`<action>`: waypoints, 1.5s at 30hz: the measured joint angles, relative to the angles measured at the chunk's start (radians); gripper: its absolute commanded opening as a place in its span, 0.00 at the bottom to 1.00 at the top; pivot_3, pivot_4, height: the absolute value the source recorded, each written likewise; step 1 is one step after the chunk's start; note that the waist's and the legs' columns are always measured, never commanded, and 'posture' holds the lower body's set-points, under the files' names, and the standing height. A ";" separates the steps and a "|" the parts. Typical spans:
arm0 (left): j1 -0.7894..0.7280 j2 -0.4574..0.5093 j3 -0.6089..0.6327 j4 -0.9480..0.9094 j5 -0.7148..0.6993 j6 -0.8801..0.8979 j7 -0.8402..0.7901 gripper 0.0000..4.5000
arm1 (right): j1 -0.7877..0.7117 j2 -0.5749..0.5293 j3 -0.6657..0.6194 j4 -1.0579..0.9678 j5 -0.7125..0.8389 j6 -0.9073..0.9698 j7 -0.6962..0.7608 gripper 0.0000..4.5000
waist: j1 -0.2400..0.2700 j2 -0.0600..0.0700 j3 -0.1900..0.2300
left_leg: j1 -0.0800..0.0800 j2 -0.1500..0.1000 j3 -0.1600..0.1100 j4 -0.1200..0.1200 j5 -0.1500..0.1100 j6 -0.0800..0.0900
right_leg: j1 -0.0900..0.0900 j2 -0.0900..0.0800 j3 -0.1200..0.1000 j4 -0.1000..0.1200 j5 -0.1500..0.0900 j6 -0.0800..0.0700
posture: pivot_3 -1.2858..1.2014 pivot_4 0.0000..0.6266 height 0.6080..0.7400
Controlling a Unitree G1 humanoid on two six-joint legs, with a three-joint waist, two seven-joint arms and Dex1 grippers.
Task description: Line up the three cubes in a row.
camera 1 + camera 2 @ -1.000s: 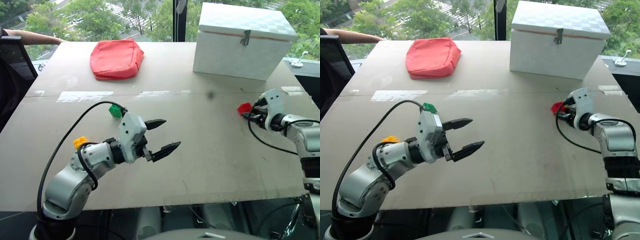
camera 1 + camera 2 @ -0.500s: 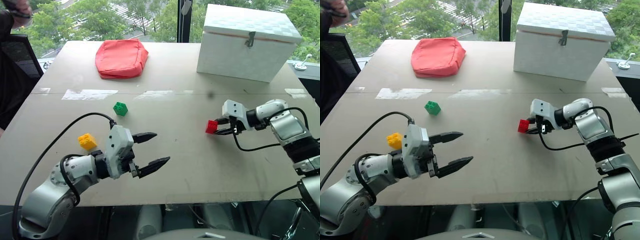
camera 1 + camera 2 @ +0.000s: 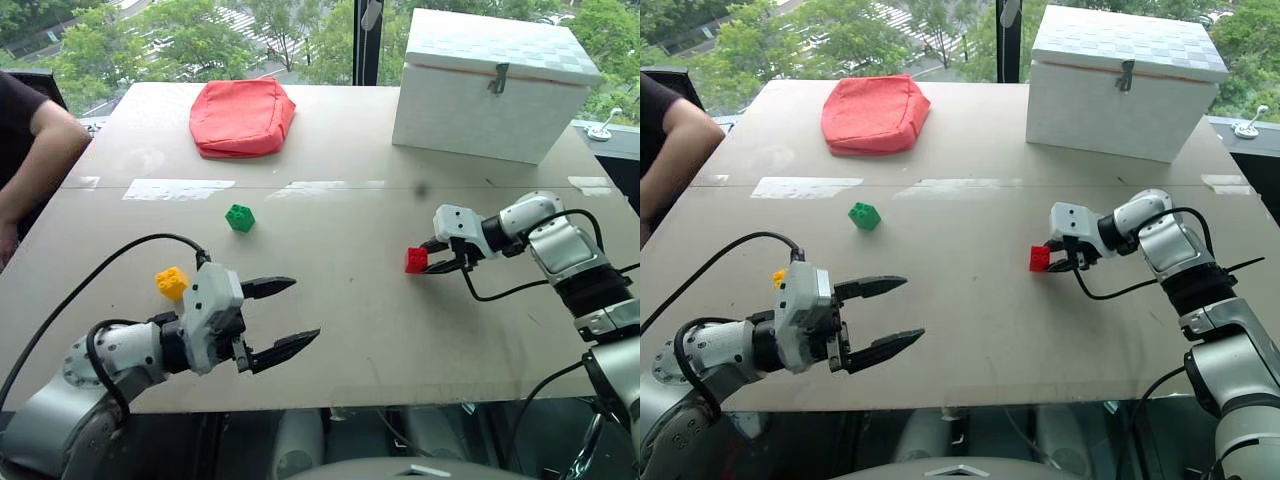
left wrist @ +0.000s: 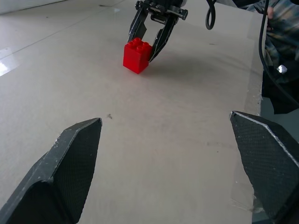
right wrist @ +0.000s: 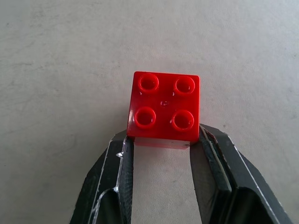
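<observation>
Table (image 3: 400,330) was a plain beige board, scuffed, with glare strips across the middle; no readable writing on it. At the far right sat the white box (image 3: 495,85), checker-textured lid, metal latch on the front, no label visible. At the far left-centre lay the red pouch (image 3: 240,117), no branding that I could make out. A person's arm (image 3: 35,150) rested at the table's left edge.

Left gripper (image 3: 285,318) hung over the near left part of the table, fingers spread wide, nothing between them. Right gripper (image 3: 432,258) reached in from the right, angled down at the table, tips pinching the red cube (image 3: 417,260). In the right wrist view the red cube (image 5: 163,108) sat studs-up, four studs showing, with the two fingertips (image 5: 122,154) pressed against its near corners. Stud tops carried no lettering I could read. The left wrist view showed it standing on the table, flat, with the right gripper clamped on its far side.

Green cube (image 3: 239,217) sat left of centre, flat on the table, turned at an angle, clear of both grippers. Yellow-orange cube (image 3: 171,283) lay nearer and further left, just beside the left gripper's wrist housing, partly hidden by it in the right eye view. The three cubes were well apart, not in a row.
</observation>
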 measured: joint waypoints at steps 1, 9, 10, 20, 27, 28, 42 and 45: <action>0.002 0.001 0.000 0.000 0.000 0.000 -0.003 1.00 | 0.000 0.001 0.000 0.004 -0.004 -0.004 0.001 0.27 | 0.000 0.000 0.000 | 0.000 0.000 0.000 0.000 0.000 0.000 | 0.000 0.000 0.000 0.000 0.000 0.000 | 0.52 0.24 1.00; 0.001 0.001 0.000 0.000 0.000 0.000 -0.008 1.00 | -0.026 0.012 0.000 0.053 -0.022 -0.025 0.021 0.38 | -0.001 0.000 0.000 | 0.000 0.000 0.000 -0.001 0.000 0.000 | 0.000 0.000 0.000 0.000 0.000 0.000 | 0.52 0.24 1.00; 0.000 0.001 0.000 0.000 0.000 0.000 -0.008 1.00 | -0.029 0.014 0.000 0.060 -0.023 -0.028 0.024 0.50 | 0.000 0.000 0.000 | 0.000 0.000 0.000 -0.001 0.000 0.000 | 0.000 0.000 0.000 0.000 0.000 0.000 | 0.52 0.24 1.00; 0.024 0.000 0.016 0.000 -0.021 0.011 0.021 1.00 | -0.041 0.036 0.000 0.139 -0.043 -0.085 0.058 0.99 | -0.001 0.000 0.000 | 0.000 0.000 0.000 -0.001 0.000 0.000 | 0.000 0.000 0.000 0.000 0.000 0.000 | 0.52 0.24 1.00; -0.047 -0.142 0.069 0.120 0.024 0.083 0.317 1.00 | 0.057 -0.022 -0.144 -0.039 0.093 -0.021 0.059 0.99 | 0.014 0.000 0.000 | 0.000 0.000 -0.002 0.000 0.000 0.000 | 0.001 0.001 -0.001 0.002 0.000 0.001 | 0.52 0.24 1.00; -0.080 -0.160 0.079 0.148 0.031 0.100 0.364 1.00 | 0.102 -0.030 -0.190 -0.098 0.140 0.013 0.051 0.99 | 0.021 0.000 0.000 | 0.000 0.000 -0.002 0.000 0.000 0.000 | 0.001 0.001 -0.001 0.002 0.001 0.001 | 0.52 0.24 1.00; -0.667 -0.090 -0.085 0.713 0.186 0.266 0.482 1.00 | 0.563 -0.031 -0.530 -0.882 0.523 0.306 -0.288 0.99 | 0.027 -0.003 -0.001 | 0.001 -0.001 -0.003 0.002 0.000 0.000 | 0.003 0.001 -0.003 0.003 0.001 0.002 | 0.52 0.24 1.00; -0.769 -0.083 -0.159 0.867 0.253 0.219 0.417 1.00 | 0.603 -0.052 -0.560 -0.929 0.533 0.307 -0.322 0.99 | 0.020 -0.003 -0.002 | 0.001 -0.001 -0.002 0.002 0.000 0.000 | 0.003 0.001 -0.002 0.002 0.001 0.002 | 0.52 0.24 1.00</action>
